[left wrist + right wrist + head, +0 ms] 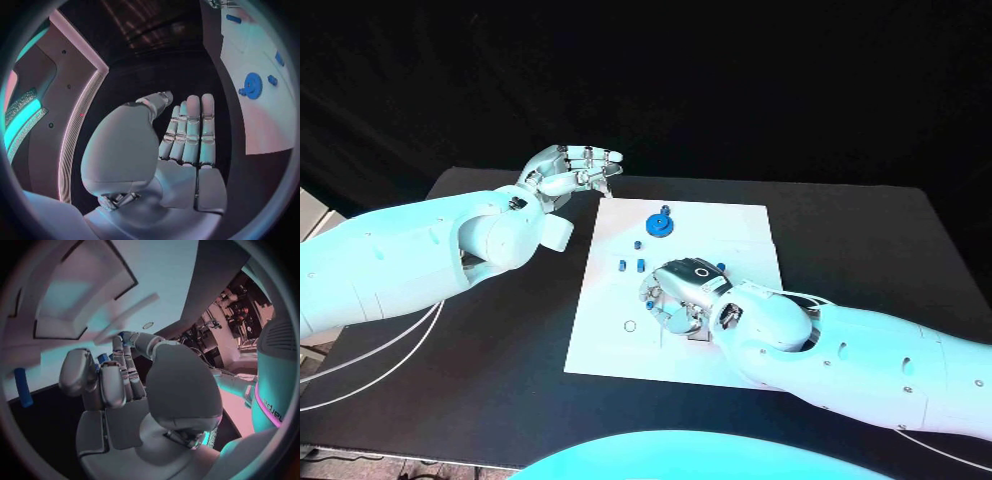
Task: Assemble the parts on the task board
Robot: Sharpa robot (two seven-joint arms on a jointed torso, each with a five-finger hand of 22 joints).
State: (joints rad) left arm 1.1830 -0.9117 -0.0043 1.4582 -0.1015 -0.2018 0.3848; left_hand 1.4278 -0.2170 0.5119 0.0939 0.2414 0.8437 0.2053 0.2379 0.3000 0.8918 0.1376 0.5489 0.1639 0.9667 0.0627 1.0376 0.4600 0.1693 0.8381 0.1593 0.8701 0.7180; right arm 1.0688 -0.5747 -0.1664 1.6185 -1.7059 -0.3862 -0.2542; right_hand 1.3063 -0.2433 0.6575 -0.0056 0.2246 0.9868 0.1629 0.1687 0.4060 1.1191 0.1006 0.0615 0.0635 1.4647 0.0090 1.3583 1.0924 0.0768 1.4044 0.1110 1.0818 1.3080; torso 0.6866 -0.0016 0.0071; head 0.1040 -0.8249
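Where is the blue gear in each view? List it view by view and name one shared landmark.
Head view: the blue gear lies on the far part of the task board.
Left wrist view: the blue gear lies on the task board, beside a small blue part.
Right wrist view: not in it.
Shared landmark: the white task board.

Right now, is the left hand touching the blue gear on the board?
Apart. In the head view the left hand is off the board's far left corner, with bare white board between it and the gear.
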